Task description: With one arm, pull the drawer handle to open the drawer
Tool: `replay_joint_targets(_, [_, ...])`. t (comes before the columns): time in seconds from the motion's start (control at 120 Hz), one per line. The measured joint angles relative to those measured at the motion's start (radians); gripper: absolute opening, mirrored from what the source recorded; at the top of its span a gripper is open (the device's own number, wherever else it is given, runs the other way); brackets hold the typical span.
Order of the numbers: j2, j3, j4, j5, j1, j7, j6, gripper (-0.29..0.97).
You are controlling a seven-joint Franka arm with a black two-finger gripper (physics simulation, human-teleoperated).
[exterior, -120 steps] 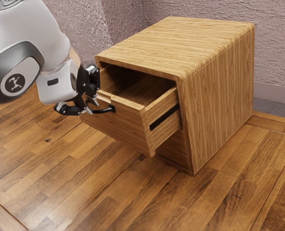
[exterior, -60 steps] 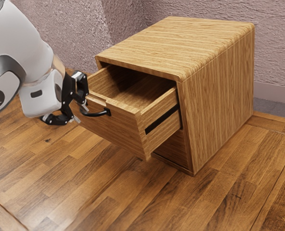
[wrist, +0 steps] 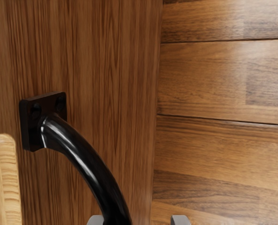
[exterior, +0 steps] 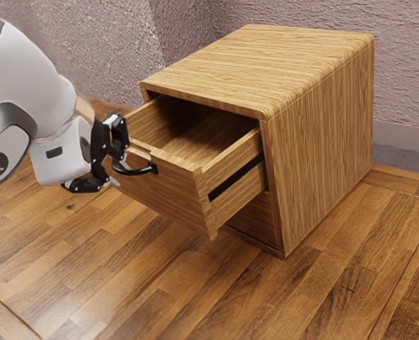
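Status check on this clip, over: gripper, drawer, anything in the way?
Gripper at the black handle. Drawer well out of the cabinet. No obstacle seen ahead of it on the floor.

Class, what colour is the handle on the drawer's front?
Glossy black. The handle shows best in the wrist view.

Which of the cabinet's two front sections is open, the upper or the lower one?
The upper drawer: it juts out of the cabinet, its black handle at the gripper. The lower section sits back inside.
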Motion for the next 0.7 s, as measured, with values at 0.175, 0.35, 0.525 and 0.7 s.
replay_joint_targets(0.175, [-0.072, 0.001, -0.056, 0.0, 0.0, -0.007, 0.005, 0.08])
replay_joint_targets(0.35, [-0.223, 0.001, -0.016, -0.001, -0.004, -0.023, -0.003, 0.14])
replay_joint_targets(0.525, [-0.089, -0.066, 0.396, -0.114, -0.02, -0.227, -0.332, 0.42])
replay_joint_targets(0.7, [0.261, -0.061, 0.762, -0.147, -0.141, -0.551, -0.591, 0.55])
